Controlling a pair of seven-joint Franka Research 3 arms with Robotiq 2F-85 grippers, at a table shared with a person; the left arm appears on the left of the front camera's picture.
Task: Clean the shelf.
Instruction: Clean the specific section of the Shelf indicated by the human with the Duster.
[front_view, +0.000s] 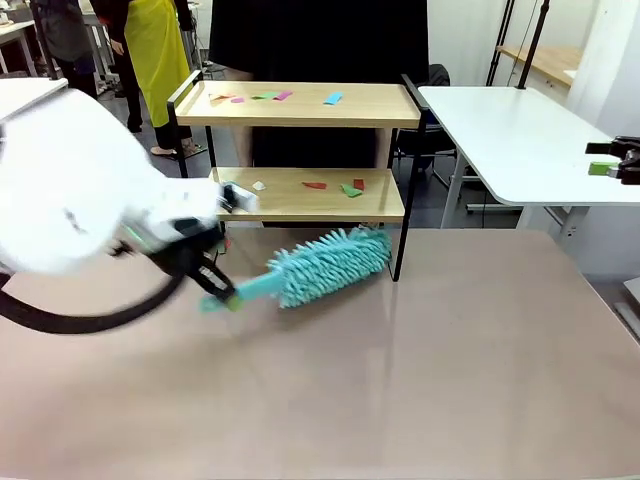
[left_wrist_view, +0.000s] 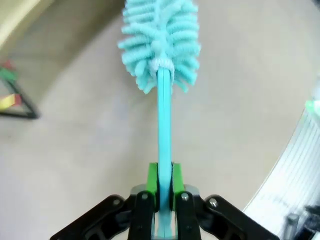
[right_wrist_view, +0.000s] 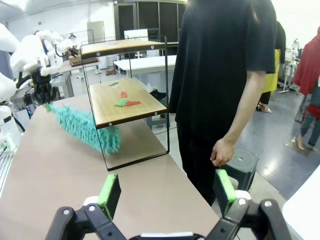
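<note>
My left gripper (left_wrist_view: 165, 175) is clamped tight on the flat handle of a teal microfibre duster (front_view: 330, 265), green pads (left_wrist_view: 152, 176) pressed to either side of the blade-like grip, in the wrist view. From the front, the duster slants across the brown table (front_view: 450, 380), its fluffy head below the level of the lower board and its end reaching in under the shelf, close to the right front leg; whether the fibres touch the tabletop I cannot tell. The shelf, two light wooden boards in a thin black frame, stands at the far side of the table, left of centre. Coloured paper scraps (front_view: 272, 96) lie scattered on the top board, and a few red, green and white bits (front_view: 340, 187) sit on the lower one. My right gripper (right_wrist_view: 167, 192) hangs off to the side with its jaws spread wide and nothing between them. A person in a black shirt (right_wrist_view: 225, 75) stands just behind the shelf, one hand hanging loose.
</note>
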